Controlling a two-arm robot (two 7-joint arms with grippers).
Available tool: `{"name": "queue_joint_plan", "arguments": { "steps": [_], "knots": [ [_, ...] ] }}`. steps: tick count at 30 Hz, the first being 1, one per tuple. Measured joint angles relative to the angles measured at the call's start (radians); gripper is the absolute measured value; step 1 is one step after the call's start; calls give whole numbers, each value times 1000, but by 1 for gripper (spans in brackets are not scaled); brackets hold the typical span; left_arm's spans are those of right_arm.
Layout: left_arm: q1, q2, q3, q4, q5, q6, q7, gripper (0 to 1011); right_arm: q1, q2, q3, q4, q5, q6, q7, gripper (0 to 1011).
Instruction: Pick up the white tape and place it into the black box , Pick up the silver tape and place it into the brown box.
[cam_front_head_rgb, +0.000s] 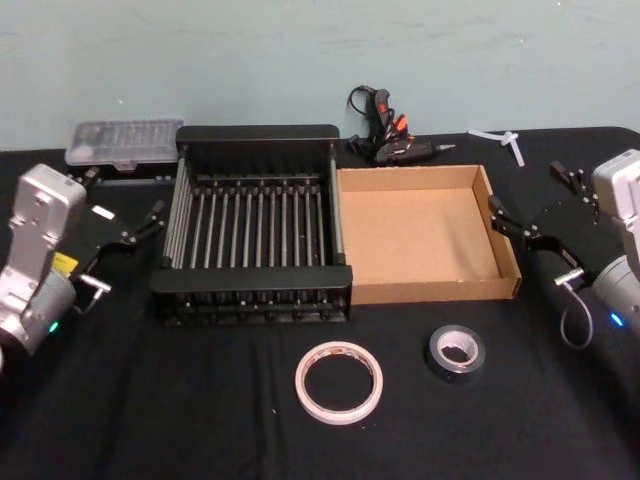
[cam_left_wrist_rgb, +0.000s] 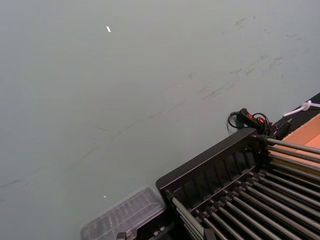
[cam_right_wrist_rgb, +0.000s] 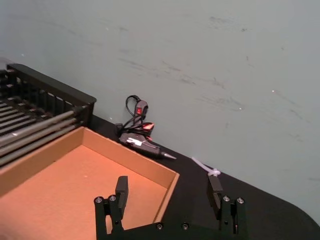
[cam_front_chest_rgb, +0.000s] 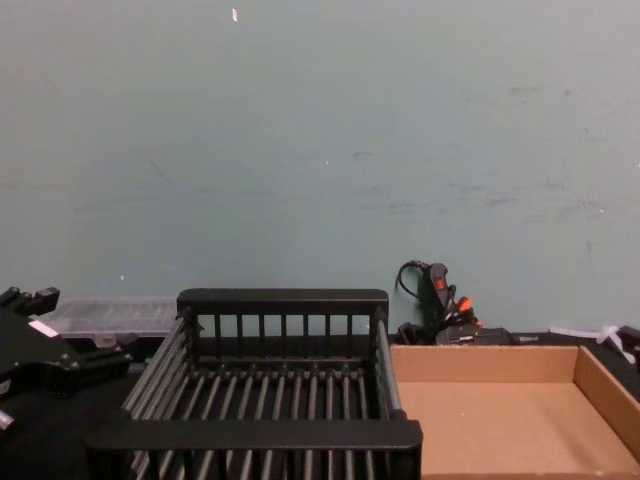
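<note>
The white tape (cam_front_head_rgb: 339, 382), a wide thin ring, lies flat on the black cloth in front of the black box (cam_front_head_rgb: 250, 276). To its right, in front of the brown box (cam_front_head_rgb: 430, 290), lies the smaller silver tape (cam_front_head_rgb: 457, 350). Both boxes stand side by side and hold nothing. My left gripper (cam_front_head_rgb: 125, 200) hovers open just left of the black box (cam_front_chest_rgb: 282, 298). My right gripper (cam_front_head_rgb: 535, 200) hangs open at the right wall of the brown box (cam_right_wrist_rgb: 65, 180); in the right wrist view its fingers (cam_right_wrist_rgb: 121, 187) spread wide over that box's corner.
A glue gun (cam_front_head_rgb: 390, 140) with a coiled cord lies behind the boxes against the wall. A clear plastic case (cam_front_head_rgb: 125, 143) sits at the back left, and a small white plastic piece (cam_front_head_rgb: 505, 140) at the back right. Black cloth covers the table.
</note>
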Motion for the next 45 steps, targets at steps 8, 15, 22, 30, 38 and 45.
{"name": "queue_joint_plan", "arguments": {
  "steps": [8,15,22,30,38,45],
  "knots": [
    [0,0,0,0,0,0,0,1001,-65,16,43,-99,50,59,34,1002],
    [0,0,0,0,0,0,0,1001,-110,25,69,-174,85,124,61,1002],
    [0,0,0,0,0,0,0,1001,-154,29,86,-233,104,182,82,1002],
    [0,0,0,0,0,0,0,1001,-211,36,114,-295,108,239,87,1002],
    [0,0,0,0,0,0,0,1001,-272,44,140,-343,110,284,91,1002],
    [0,0,0,0,0,0,0,1001,-316,39,156,-363,109,311,92,1002]
  ]
}}
